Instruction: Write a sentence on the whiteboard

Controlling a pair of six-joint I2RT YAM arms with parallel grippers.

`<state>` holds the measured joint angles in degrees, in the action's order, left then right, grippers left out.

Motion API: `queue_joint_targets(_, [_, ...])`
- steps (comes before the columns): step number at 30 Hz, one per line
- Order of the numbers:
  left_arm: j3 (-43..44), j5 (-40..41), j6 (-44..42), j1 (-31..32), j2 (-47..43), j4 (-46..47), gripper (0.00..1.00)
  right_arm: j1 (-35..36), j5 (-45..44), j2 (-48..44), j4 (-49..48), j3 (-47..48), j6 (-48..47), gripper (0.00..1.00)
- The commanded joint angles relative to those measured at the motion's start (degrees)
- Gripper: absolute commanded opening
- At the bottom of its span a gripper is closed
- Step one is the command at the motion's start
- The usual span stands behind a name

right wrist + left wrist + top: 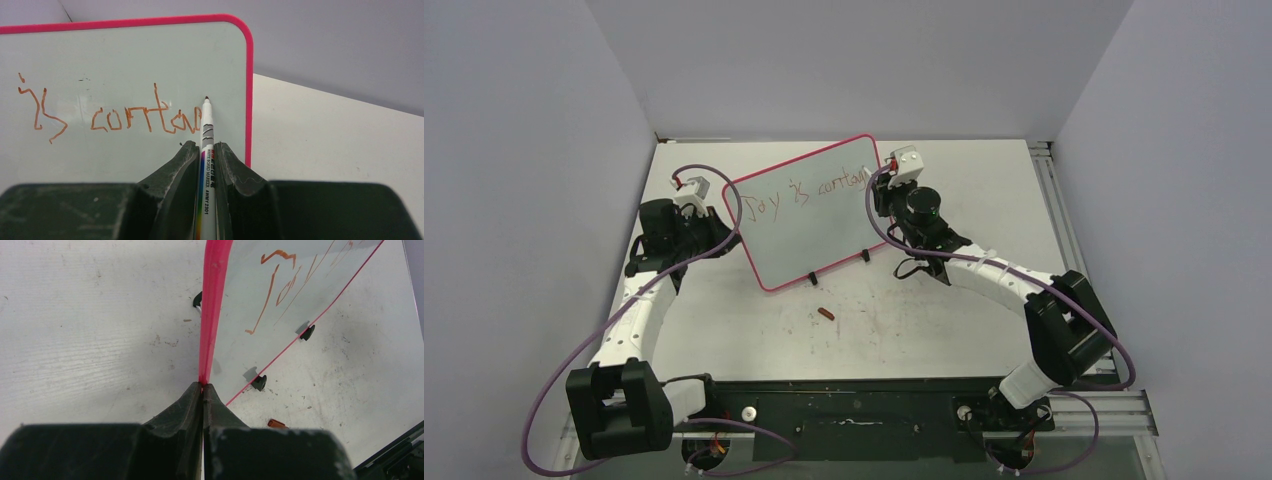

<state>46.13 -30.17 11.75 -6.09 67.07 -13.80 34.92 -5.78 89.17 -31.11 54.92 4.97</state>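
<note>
At the whiteboard's (125,55) right edge, right gripper (206,146) clamps marker (207,120); left gripper (202,387) clamps its opposite edge; advise small, light strokes to fit the sentence (145,119).

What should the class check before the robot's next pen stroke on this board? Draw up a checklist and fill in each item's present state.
1. Left gripper shut on the frame of the whiteboard: ok.
2. Right gripper shut on the marker: ok.
3. Marker tip just past the last letter of the sentence: ok.
4. Tip touching the board surface: cannot tell.
5. Room for more letters before the right frame: not ok, only a narrow strip is left.
6. Small orange piece lies apart from the whiteboard: ok.
</note>
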Motion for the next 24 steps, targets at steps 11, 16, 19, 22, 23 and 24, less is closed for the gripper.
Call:
queue_joint_targets(11, [2.3, 0.5, -0.4, 0.4, -0.7, 0.0, 0.0, 0.2, -0.8, -6.4, -1.7, -0.5, -0.7, 0.05])
queue_joint_targets(16, [2.4, 0.5, -0.4, 0.4, -0.9, -0.1, 0.0, 0.2, -2.4, -9.4, -0.2, -2.8, -0.4, 0.05])
queue_joint_targets(19, [2.4, 0.1, -0.5, 0.4, -0.7, -0.1, 0.0, 0.2, -2.8, -10.8, 1.5, -3.5, -0.1, 0.05])
queue_joint_targets(22, [2.4, -0.2, -0.5, 0.4, -0.9, -0.2, 0.0, -0.1, -2.1, -12.7, 1.9, -5.2, 0.6, 0.05])
queue_joint_targets(23, [2.3, -0.1, -0.6, 0.4, -1.0, -0.1, 0.0, -0.3, -1.6, -13.2, 2.3, -5.6, 1.0, 0.05])
queue_joint_targets(24, [2.3, -0.1, -0.6, 0.4, -1.1, -0.1, 0.0, -0.7, -1.0, -13.5, 2.6, -5.7, 1.4, 0.05])
